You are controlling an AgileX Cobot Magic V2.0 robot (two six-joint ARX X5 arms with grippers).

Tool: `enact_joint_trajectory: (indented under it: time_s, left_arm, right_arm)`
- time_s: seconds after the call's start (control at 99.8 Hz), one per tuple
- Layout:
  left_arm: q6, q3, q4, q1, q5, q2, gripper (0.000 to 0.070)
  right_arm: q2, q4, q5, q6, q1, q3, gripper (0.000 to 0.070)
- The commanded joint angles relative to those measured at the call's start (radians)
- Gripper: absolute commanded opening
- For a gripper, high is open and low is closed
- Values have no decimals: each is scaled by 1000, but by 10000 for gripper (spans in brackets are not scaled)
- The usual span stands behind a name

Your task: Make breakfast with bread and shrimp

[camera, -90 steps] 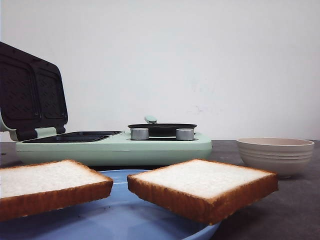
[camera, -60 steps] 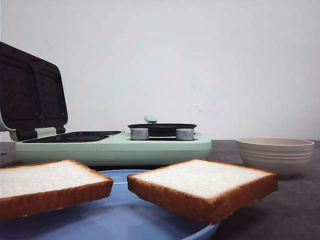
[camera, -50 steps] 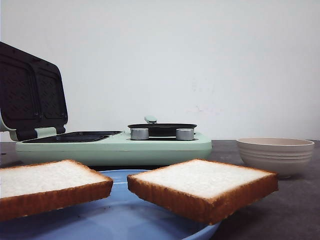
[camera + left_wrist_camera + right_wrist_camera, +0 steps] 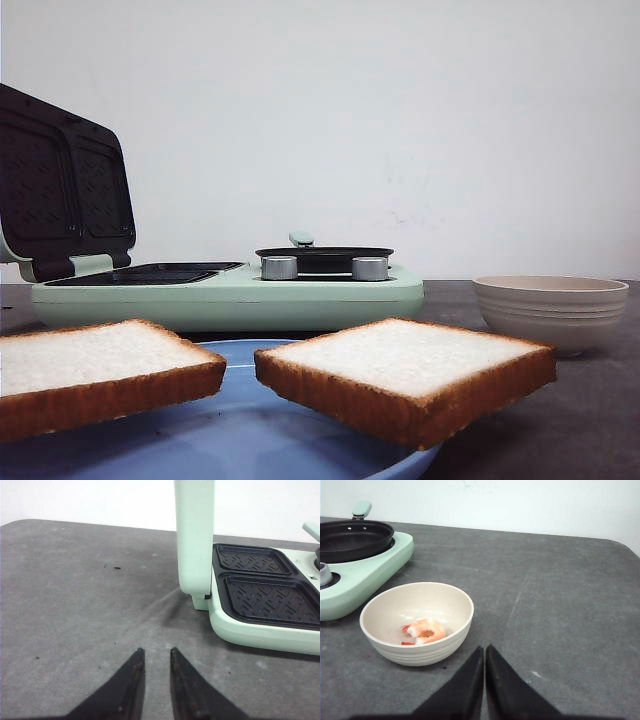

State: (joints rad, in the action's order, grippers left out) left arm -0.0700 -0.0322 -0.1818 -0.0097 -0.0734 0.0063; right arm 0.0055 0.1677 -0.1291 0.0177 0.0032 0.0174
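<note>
Two thick slices of bread lie on a blue plate (image 4: 250, 440) close to the front camera, one at the left (image 4: 95, 370) and one at the right (image 4: 405, 375). The shrimp (image 4: 426, 630) rests inside a cream bowl (image 4: 417, 622), which the front view shows at the right (image 4: 550, 308). My right gripper (image 4: 484, 648) is shut and empty, just beside the bowl over bare table. My left gripper (image 4: 155, 651) hangs slightly open over the grey table, empty, a short way from the mint-green sandwich maker (image 4: 260, 630). Neither gripper shows in the front view.
The mint-green appliance (image 4: 230, 295) stands behind the plate with its lid (image 4: 65, 185) raised and two dark grill wells (image 4: 267, 592) exposed. A small black pan (image 4: 352, 539) sits on its burner side, with silver knobs (image 4: 279, 267) in front.
</note>
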Motion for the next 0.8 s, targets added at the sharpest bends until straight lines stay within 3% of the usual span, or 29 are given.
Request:
enact_joint_trajectory:
  time_s: [0.0, 0.15, 0.271, 0.511, 0.732, 0.792]
  left_arm:
    - [-5, 18, -4, 0, -1, -3, 16]
    - [-5, 18, -4, 0, -1, -3, 16]
    - [-5, 18, -4, 0, -1, -3, 16]
    - [208, 16, -3, 3, -99, -3, 16]
    - [204, 16, 2, 3, -98, -3, 16]
    - [123, 16, 11, 3, -75, -3, 17]
  right_arm:
    - [-2, -11, 11, 56, 1, -5, 0]
    - [-2, -11, 106, 102, 1, -5, 0]
    - [-2, -11, 111, 102, 1, -5, 0]
    - [-2, -127, 23, -30, 1, -5, 0]
    - [-2, -247, 14, -178, 1, -5, 0]
    - [-2, -277, 14, -225, 1, -5, 0]
